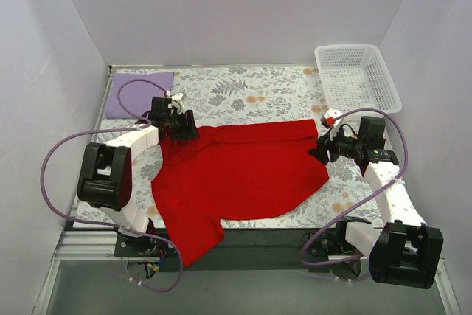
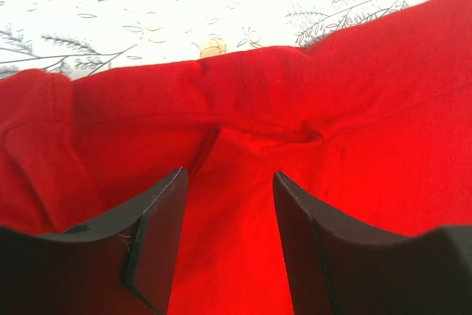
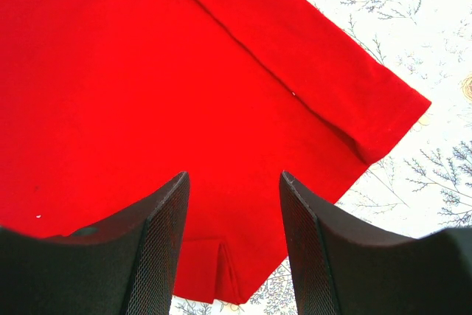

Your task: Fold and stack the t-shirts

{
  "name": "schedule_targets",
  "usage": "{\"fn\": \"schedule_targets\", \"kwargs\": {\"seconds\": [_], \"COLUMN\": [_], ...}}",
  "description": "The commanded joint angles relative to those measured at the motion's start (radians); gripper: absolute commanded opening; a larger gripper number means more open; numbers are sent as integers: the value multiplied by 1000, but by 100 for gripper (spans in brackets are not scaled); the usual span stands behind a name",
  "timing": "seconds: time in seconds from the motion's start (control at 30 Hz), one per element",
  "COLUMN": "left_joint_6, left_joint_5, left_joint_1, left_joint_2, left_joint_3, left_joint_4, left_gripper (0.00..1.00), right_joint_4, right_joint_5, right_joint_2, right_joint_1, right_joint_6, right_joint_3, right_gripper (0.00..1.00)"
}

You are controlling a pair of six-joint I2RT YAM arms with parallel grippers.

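A red t-shirt (image 1: 236, 175) lies spread across the floral table, one sleeve hanging over the front edge at the lower left. My left gripper (image 1: 179, 129) is open over the shirt's upper left corner; in the left wrist view (image 2: 230, 182) red cloth with a crease lies between and beyond the fingers. My right gripper (image 1: 322, 150) is open over the shirt's right edge; in the right wrist view (image 3: 234, 182) a hemmed edge and a small fold of the red shirt (image 3: 184, 94) lie between the fingers. A folded lavender shirt (image 1: 139, 94) lies at the back left.
A white mesh basket (image 1: 358, 77) stands at the back right corner. The floral tablecloth (image 1: 243, 94) shows behind the red shirt. White walls close in the left, back and right sides. Purple cables loop beside both arms.
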Motion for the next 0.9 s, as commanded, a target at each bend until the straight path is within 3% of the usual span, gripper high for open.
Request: {"fn": "schedule_targets", "kwargs": {"seconds": [0.0, 0.33, 0.43, 0.7, 0.87], "left_joint_6": [22, 50, 51, 54, 50], "left_joint_5": [52, 75, 96, 146, 214], "left_joint_1": [6, 4, 0, -13, -19], "left_joint_2": [24, 105, 106, 64, 17], "left_joint_3": [53, 91, 91, 76, 54], "left_joint_4": [7, -23, -28, -37, -40], "left_gripper": [48, 46, 38, 5, 0], "right_joint_4": [14, 14, 14, 14, 13], "right_joint_5": [-29, -28, -29, -29, -32], "right_joint_2": [5, 5, 5, 1, -2], "right_joint_1": [-5, -5, -3, -6, -11], "right_joint_6": [7, 7, 8, 10, 11], "right_joint_3": [6, 6, 6, 6, 6], "right_gripper": [59, 59, 59, 59, 59]}}
